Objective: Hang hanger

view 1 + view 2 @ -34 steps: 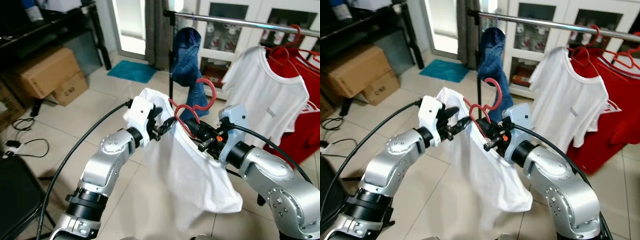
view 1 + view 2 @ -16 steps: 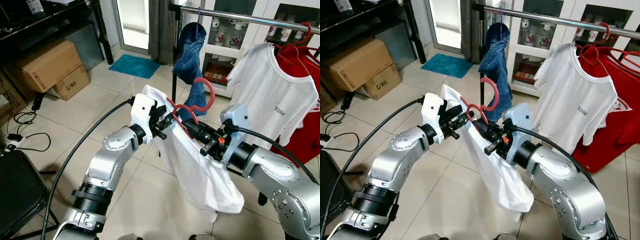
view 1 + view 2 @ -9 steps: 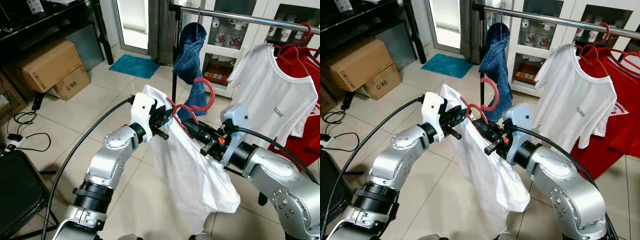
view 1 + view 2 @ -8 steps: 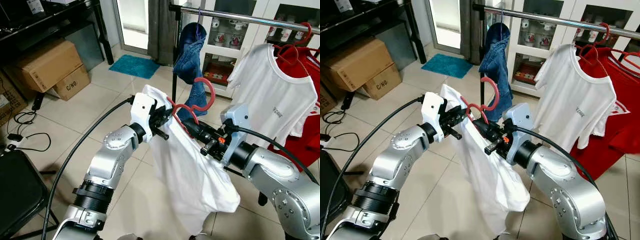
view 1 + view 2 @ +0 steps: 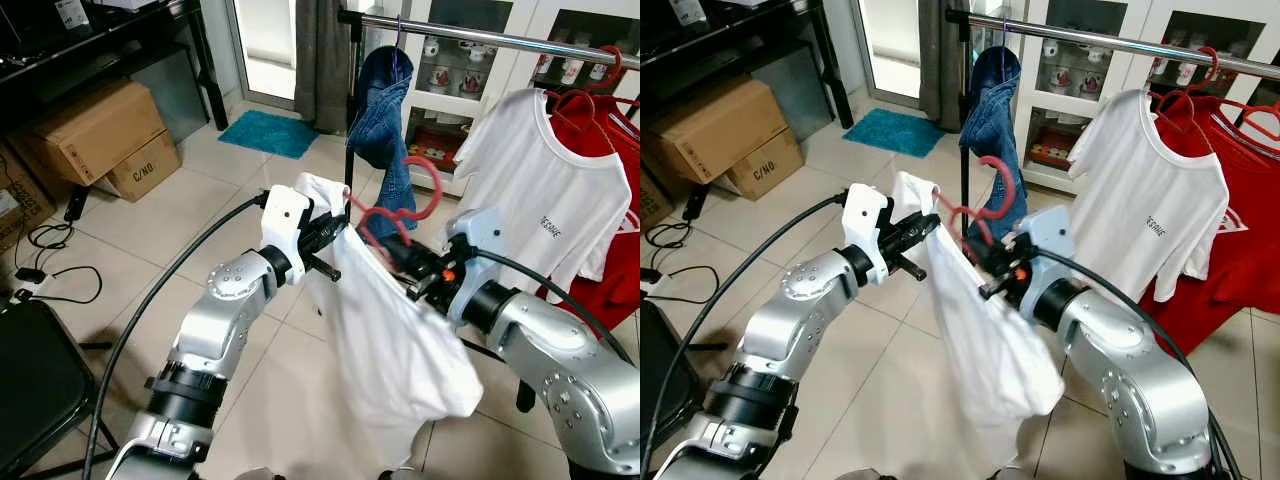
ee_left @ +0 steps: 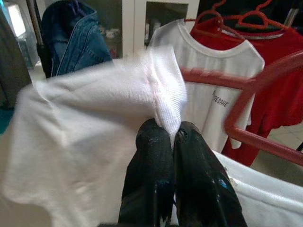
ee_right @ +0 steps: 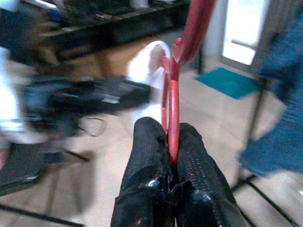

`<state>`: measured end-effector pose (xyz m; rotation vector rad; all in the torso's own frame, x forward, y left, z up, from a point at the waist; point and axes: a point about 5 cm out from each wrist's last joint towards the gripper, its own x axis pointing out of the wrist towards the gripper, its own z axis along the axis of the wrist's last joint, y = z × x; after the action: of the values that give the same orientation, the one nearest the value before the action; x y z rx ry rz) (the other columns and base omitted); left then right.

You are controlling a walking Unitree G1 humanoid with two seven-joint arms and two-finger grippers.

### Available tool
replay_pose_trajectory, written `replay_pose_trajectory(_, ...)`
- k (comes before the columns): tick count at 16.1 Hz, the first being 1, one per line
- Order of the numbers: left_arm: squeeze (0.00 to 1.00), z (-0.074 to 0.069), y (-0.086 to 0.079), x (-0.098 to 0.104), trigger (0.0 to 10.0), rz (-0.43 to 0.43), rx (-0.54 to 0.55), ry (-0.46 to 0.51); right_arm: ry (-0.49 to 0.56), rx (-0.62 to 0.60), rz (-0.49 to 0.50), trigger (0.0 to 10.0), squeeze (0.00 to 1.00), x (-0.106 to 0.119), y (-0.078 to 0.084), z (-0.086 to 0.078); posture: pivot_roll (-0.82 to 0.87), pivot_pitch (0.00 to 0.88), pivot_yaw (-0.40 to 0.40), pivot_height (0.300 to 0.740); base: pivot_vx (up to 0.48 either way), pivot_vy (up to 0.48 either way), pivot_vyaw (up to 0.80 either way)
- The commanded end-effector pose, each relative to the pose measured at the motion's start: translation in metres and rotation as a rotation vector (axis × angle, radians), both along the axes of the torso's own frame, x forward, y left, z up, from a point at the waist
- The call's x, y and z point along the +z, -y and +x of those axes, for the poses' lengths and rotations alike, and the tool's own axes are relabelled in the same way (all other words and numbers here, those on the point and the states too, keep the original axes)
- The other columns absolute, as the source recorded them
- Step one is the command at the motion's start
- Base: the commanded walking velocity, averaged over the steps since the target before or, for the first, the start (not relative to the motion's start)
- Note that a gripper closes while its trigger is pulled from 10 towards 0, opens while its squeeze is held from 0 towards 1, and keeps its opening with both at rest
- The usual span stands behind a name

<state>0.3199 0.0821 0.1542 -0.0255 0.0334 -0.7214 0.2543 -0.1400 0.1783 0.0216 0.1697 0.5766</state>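
A red hanger [image 5: 405, 205] carries a loose white T-shirt [image 5: 390, 350] between my two arms, in front of the metal clothes rail [image 5: 480, 35]. My right gripper [image 5: 398, 252] is shut on the hanger's stem just below its hook; the right wrist view shows the red bar [image 7: 171, 113] pinched between the fingers [image 7: 149, 146]. My left gripper [image 5: 333, 230] is shut on a fold of the shirt at its shoulder, and the fabric [image 6: 163, 101] bunches above the fingertips [image 6: 151, 142]. The hook sits well below the rail.
On the rail hang blue jeans [image 5: 380, 100], a white T-shirt [image 5: 545, 190] and red garments [image 5: 610, 150] on red hangers. Cardboard boxes [image 5: 95, 135] and a teal mat [image 5: 265, 132] lie to the left. A black chair [image 5: 35, 385] stands near left.
The right gripper has carried the hanger a little to the right, and the shirt has swung with it. The left gripper still holds the shirt's shoulder.
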Motion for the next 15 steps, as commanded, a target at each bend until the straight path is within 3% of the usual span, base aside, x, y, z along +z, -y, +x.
replay_pose_trajectory(1,0.0,-0.002,-0.001,0.006,0.0,-0.003,-0.009,0.02,0.0,-0.064,-0.033,0.0,0.0,-0.002,0.009,0.004,-0.13,0.017,0.055,0.74,0.0,0.0,0.0)
replay_pose_trajectory(4,0.0,-0.004,-0.011,0.012,0.0,-0.014,0.029,0.046,-0.02,-0.073,-0.076,0.0,0.0,-0.008,0.014,0.002,-0.13,0.019,0.059,0.74,0.0,0.0,0.0)
replay_pose_trajectory(6,0.0,-0.001,-0.021,0.021,0.0,-0.025,0.086,0.082,-0.026,0.027,-0.128,0.0,0.0,-0.013,0.011,-0.005,-0.13,0.022,0.061,0.74,0.0,0.0,0.0)
replay_pose_trajectory(8,0.0,0.013,-0.049,0.034,0.0,0.003,0.215,0.147,-0.042,0.174,-0.13,0.0,0.0,-0.018,0.006,-0.019,-0.12,0.027,0.06,0.74,0.0,0.0,0.0)
replay_pose_trajectory(10,0.0,0.033,-0.094,0.048,0.0,0.044,0.456,0.189,-0.061,0.259,-0.117,0.0,0.0,-0.02,0.006,-0.03,-0.12,0.032,0.061,0.74,0.0,0.0,0.0)
replay_pose_trajectory(13,0.0,0.042,-0.122,0.055,0.0,0.04,0.616,0.196,-0.065,0.292,-0.091,0.0,0.0,-0.021,0.007,-0.033,-0.12,0.031,0.065,0.74,0.0,0.0,0.0)
replay_pose_trajectory(15,0.0,0.046,-0.137,0.05,0.0,0.031,0.72,0.175,-0.06,0.304,-0.046,0.0,0.0,-0.019,0.006,-0.035,-0.12,0.031,0.067,0.74,0.0,0.0,0.0)
